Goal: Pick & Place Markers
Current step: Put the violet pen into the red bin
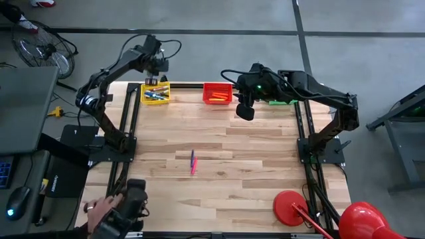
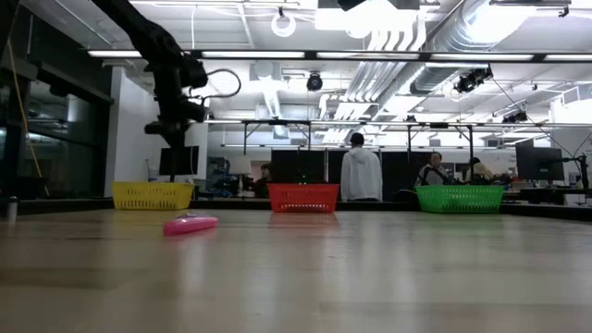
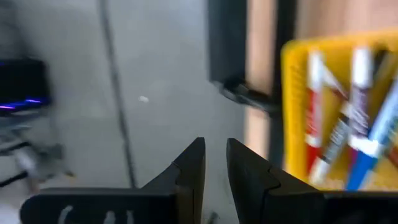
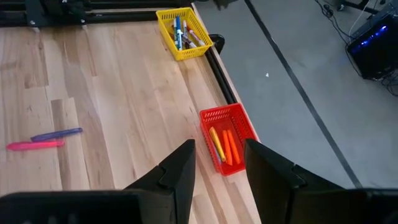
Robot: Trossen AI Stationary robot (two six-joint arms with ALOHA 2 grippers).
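- The left gripper hangs above the far left corner of the desk, over the rim of the yellow basket. Its jaws stand slightly apart with nothing between them, as the left wrist view shows.
- The right gripper hovers near the far edge, just beside the red basket. Its jaws are spread and empty.
- Two markers are left on the bare wood near the middle of the desk: a purple marker and a pink marker. They lie nearly side by side and close enough that they may touch.
- Both are thin, smooth sticks lying flat. They would probably roll or pivot if nudged off-centre.
- The yellow basket already holds several markers with blue, red and white barrels, lying loosely crossed. The red basket holds orange markers side by side.
- Likely risk: with the pair so close, jaws coming down on one may catch the other, dragging it or pinching both at once.
- A second risk is a skewed grip near a tip, letting the marker swing and slip out on the way to a basket.
- A person's hand holds a dark device at the near left edge; an arm sweeping that way could meet it.
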